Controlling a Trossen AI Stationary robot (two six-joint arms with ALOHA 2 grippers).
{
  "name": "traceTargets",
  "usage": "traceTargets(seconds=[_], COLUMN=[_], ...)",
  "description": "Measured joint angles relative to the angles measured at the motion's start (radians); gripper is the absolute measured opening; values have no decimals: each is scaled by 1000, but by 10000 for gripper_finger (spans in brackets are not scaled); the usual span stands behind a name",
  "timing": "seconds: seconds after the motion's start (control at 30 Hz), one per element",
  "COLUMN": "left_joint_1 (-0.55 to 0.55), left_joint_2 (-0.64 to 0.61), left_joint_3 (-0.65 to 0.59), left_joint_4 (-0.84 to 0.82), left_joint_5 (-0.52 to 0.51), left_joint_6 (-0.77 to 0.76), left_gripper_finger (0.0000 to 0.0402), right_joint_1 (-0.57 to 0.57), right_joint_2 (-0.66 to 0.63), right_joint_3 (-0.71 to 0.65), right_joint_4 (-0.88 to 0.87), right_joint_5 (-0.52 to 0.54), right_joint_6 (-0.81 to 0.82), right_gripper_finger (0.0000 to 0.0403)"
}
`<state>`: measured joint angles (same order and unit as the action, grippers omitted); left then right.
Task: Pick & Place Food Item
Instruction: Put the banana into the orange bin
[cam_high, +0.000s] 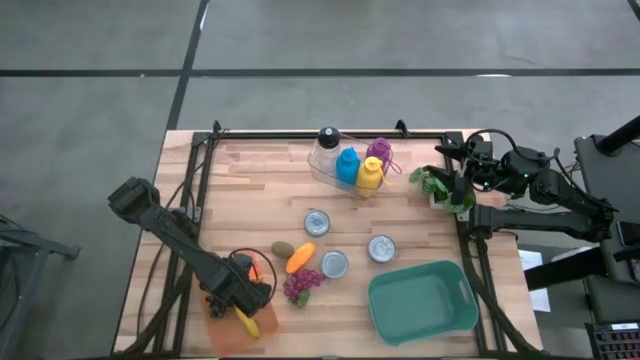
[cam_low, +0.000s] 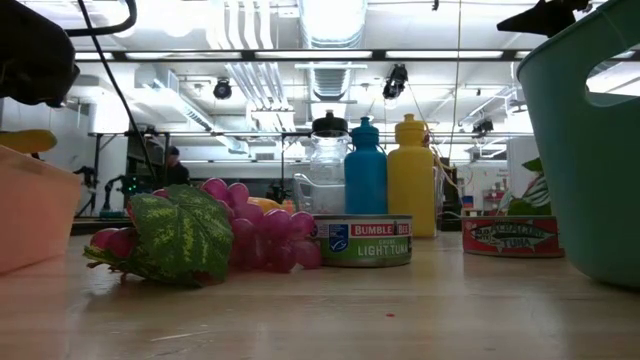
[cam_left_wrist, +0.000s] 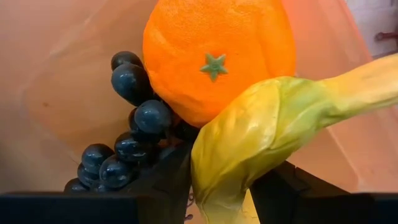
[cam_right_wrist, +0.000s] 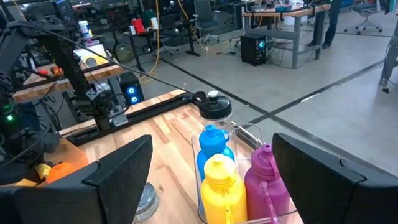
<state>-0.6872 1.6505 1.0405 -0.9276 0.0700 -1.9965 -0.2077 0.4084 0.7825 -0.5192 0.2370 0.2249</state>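
Wooden slatted table (cam_high: 250, 200) seen from above, flanked by two dark robot arms. Counted on it: three round metal tins, one near the centre (cam_high: 317, 222), one beside the grapes (cam_high: 334, 264), one by the basin (cam_high: 381, 248). Four bottles in a clear plastic rack (cam_high: 335, 178) at the far edge: clear jar with black lid (cam_high: 327, 143), blue bottle (cam_high: 348, 165), yellow bottle (cam_high: 370, 173), purple bottle (cam_high: 379, 151). One teal plastic basin (cam_high: 423, 298) at the near right. One bunch of purple toy grapes with a green leaf (cam_high: 301, 284), one orange toy carrot (cam_high: 300, 257), one brown-green oval fruit (cam_high: 283, 249), one leafy green vegetable (cam_high: 443, 190) at the right edge.

Left gripper (cam_high: 243, 296) low over a shallow pale-orange plastic tray (cam_high: 222, 330) at the near left corner, fingers partly apart around the stem end of a yellow-green toy banana (cam_left_wrist: 261, 134); whether gripping it or merely flanking it, cannot tell. Right gripper (cam_high: 462, 178) hovering beside the leafy vegetable, fingers (cam_right_wrist: 118, 168) wide apart, holding nothing.

In the left wrist view: inside the tray, one toy orange with a green star stem (cam_left_wrist: 217, 53) and one cluster of dark blue-black grapes (cam_left_wrist: 127, 124), both touching the banana. Only in the low view: tin label reading "Bumble Bee Light Tuna" (cam_low: 365, 240). In the right wrist view: desks and workshop gear beyond the table.
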Motion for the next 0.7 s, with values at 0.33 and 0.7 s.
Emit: traceTargets(seconds=[0.33,0.7], left_joint_1=[0,1], left_joint_2=[-1,-41], left_joint_3=[1,3], left_joint_4=[15,30], left_joint_5=[0,27], left_joint_6=[-19,-46], left_gripper_finger=[150,168], right_joint_1=[0,0], right_joint_2=[0,0], right_joint_3=[0,0], right_joint_4=[0,0], right_joint_5=[0,0], right_joint_6=[0,0], right_gripper_finger=[329,329])
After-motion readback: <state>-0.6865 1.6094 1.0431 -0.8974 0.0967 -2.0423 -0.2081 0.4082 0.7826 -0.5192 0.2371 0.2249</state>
